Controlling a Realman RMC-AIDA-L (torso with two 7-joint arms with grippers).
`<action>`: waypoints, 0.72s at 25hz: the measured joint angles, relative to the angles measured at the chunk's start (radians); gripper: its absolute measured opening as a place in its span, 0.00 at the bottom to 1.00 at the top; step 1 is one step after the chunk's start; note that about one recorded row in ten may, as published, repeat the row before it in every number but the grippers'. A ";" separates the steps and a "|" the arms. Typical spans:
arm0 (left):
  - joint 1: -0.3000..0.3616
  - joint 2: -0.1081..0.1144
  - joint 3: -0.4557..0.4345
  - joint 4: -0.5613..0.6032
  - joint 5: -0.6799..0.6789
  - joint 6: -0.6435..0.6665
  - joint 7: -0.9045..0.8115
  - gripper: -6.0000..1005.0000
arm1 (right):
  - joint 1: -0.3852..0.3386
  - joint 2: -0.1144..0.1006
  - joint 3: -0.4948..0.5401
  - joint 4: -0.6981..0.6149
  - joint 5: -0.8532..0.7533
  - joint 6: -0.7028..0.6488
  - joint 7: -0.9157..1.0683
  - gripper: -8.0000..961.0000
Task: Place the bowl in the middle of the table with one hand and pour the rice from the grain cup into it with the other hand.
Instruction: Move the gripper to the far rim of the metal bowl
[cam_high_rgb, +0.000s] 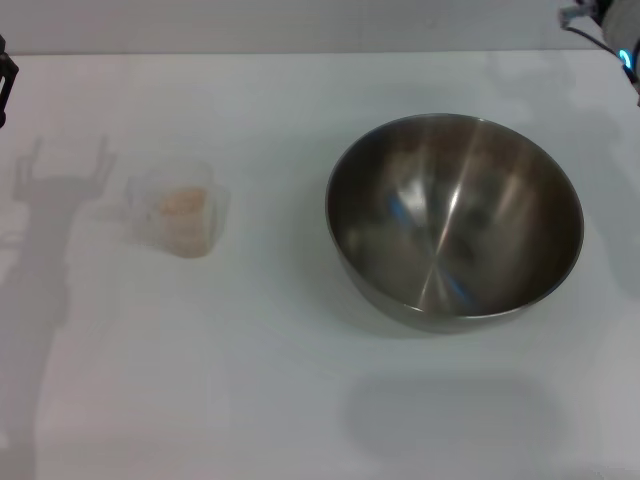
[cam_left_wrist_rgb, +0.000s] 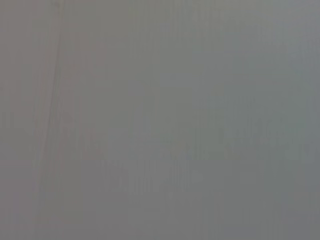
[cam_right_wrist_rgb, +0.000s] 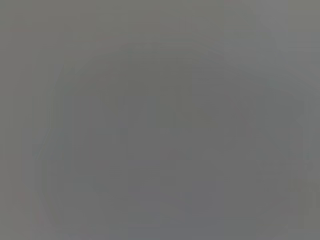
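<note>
The large stainless-steel bowl (cam_high_rgb: 455, 220) stands upright and empty on the white table (cam_high_rgb: 300, 400), right of the middle. The small clear grain cup (cam_high_rgb: 183, 220) stands to the left, its short handle pointing left, with pale rice (cam_high_rgb: 183, 204) inside. A dark part of my left gripper (cam_high_rgb: 5, 85) shows at the far left edge, well away from the cup. A part of my right arm (cam_high_rgb: 605, 25) shows at the top right corner, beyond the bowl. Both wrist views show only plain grey.
The left gripper's shadow falls on the table left of the cup. The table's far edge runs along the top of the head view.
</note>
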 joint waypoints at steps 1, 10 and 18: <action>0.000 0.000 0.000 0.000 0.000 0.000 0.000 0.85 | 0.000 0.000 0.000 0.000 0.000 0.000 0.000 0.77; 0.000 0.003 -0.001 0.000 0.000 0.005 0.000 0.85 | 0.050 -0.005 0.243 -0.345 0.050 0.837 0.023 0.77; -0.005 0.005 -0.023 0.000 0.000 0.008 -0.001 0.85 | 0.185 -0.034 0.488 -0.376 0.053 1.396 -0.064 0.77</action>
